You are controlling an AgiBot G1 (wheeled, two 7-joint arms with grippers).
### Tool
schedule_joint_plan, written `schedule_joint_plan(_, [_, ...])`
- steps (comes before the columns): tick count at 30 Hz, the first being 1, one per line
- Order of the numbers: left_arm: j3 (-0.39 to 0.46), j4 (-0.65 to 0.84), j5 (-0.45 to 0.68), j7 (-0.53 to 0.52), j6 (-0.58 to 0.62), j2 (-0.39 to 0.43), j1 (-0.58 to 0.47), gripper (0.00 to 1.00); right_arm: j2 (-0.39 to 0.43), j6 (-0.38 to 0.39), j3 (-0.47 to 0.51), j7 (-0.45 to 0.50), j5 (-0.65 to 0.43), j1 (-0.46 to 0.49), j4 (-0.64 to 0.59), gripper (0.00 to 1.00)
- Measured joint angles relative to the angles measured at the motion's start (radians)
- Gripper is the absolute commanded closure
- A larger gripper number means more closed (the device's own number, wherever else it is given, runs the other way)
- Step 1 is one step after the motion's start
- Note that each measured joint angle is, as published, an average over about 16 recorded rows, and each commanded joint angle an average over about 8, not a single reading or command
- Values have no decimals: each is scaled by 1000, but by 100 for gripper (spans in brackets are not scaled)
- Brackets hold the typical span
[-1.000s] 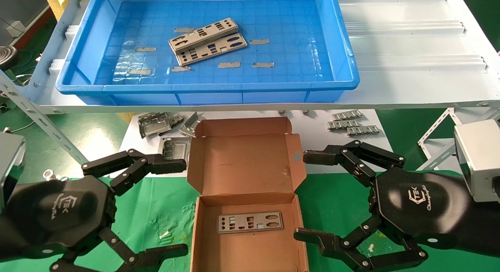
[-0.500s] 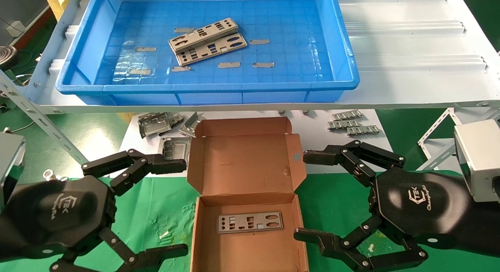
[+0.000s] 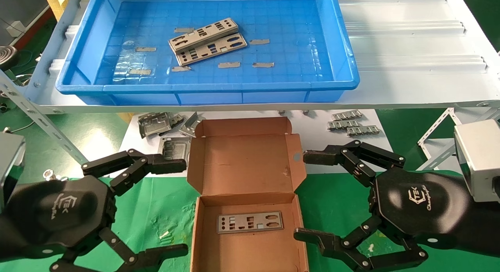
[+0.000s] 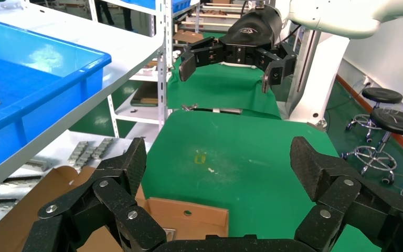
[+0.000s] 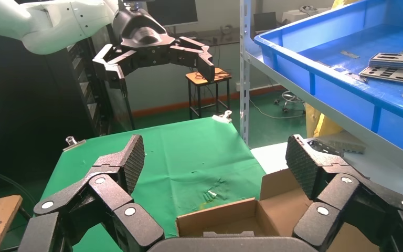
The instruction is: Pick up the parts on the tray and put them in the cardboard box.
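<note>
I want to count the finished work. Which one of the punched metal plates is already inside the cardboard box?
The single plate lying flat on the floor of the cardboard box. The other two plates lie overlapped in the blue tray.

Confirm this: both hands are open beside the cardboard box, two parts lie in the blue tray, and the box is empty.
Not quite. The head view shows one part already lying flat in the cardboard box. The rest holds: left hand and right hand are open either side of it, and two parts overlap in the blue tray.

glossy plastic tray [image 3: 343,75], matt cardboard box [image 3: 244,162]
</note>
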Motion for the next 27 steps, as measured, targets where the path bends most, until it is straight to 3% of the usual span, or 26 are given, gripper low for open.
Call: schedule_joint_plan(27, [0,0,0,0,0,0,0,0,0,0,0,0,0,0,0,0])
